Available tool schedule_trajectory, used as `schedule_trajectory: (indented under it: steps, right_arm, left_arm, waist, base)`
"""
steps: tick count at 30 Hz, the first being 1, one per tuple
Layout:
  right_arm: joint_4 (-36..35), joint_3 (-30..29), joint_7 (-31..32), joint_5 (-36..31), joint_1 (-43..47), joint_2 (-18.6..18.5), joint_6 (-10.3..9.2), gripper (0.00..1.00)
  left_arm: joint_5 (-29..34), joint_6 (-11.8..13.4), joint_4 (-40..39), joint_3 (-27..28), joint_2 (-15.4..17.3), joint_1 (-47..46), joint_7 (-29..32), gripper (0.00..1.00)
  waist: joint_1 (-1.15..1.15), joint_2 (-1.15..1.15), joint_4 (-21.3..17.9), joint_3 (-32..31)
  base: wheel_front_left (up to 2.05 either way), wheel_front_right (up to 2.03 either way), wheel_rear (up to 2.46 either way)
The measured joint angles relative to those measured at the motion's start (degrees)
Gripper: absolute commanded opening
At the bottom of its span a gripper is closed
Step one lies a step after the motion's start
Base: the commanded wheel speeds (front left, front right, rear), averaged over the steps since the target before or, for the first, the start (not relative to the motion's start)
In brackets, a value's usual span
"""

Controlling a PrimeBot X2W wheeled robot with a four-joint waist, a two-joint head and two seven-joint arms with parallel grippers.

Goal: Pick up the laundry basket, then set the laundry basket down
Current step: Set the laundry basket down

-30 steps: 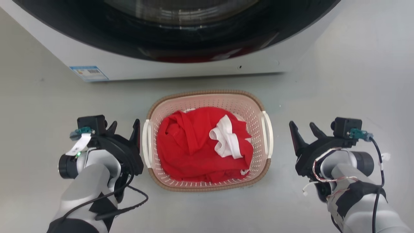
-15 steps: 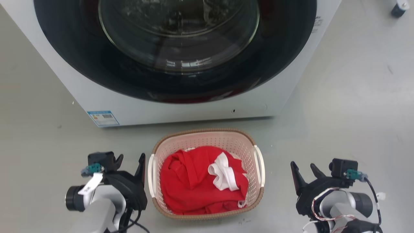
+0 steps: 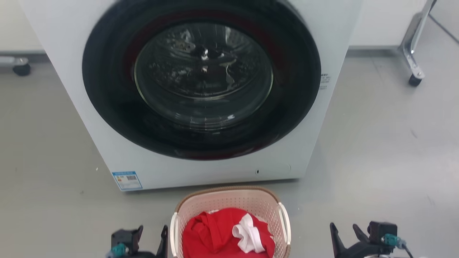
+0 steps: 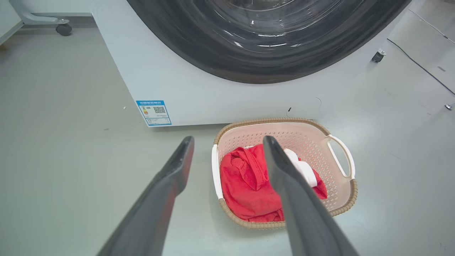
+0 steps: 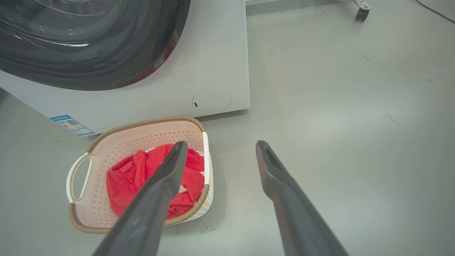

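Observation:
The laundry basket (image 3: 229,195), pale pink-beige with a brown woven-look rim and white side handles, stands on the grey floor just in front of the washing machine. A red garment (image 3: 215,236) and a white cloth (image 3: 247,234) lie in it. My left gripper (image 3: 152,233) is open close beside the basket's left handle, touching nothing. My right gripper (image 3: 343,230) is open well off to the basket's right. In the left wrist view the left gripper (image 4: 228,142) looks down on the basket (image 4: 305,142). In the right wrist view the basket (image 5: 142,137) lies left of the right gripper (image 5: 221,144).
The white washing machine (image 3: 71,79) with its shut dark glass door (image 3: 202,71) rises right behind the basket. A blue label (image 3: 126,180) marks its lower left corner. A metal stand leg on a caster (image 3: 414,77) is at the far right, another caster (image 3: 21,68) at the far left.
The head camera has tilted up: the machine's whole door has come into view, and basket and grippers have slid to the bottom edge. The basket stays on the floor and both grippers stay open.

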Motion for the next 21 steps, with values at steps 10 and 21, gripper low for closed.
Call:
schedule_trajectory:
  steps: [10, 21]
  right_arm:
    - [-12.44, -2.25, -0.01, -4.26, 11.28, -2.97, -3.87, 1.00]
    - [-26.73, -4.99, -0.01, -9.32, 19.98, -4.66, -4.93, 1.00]
  left_arm:
    - [4.38, 3.56, -16.16, 2.35, 1.90, 13.08, 0.00, 1.00]
    - [8.68, 4.37, -31.04, 6.31, 2.88, 22.82, 0.00, 1.00]
  waist:
    - [0.00, 0.00, 0.35, -6.14]
    - [0.01, 0.01, 0.72, -7.27]
  base:
    - [0.00, 0.00, 0.00]
    - [0.00, 0.00, 0.00]
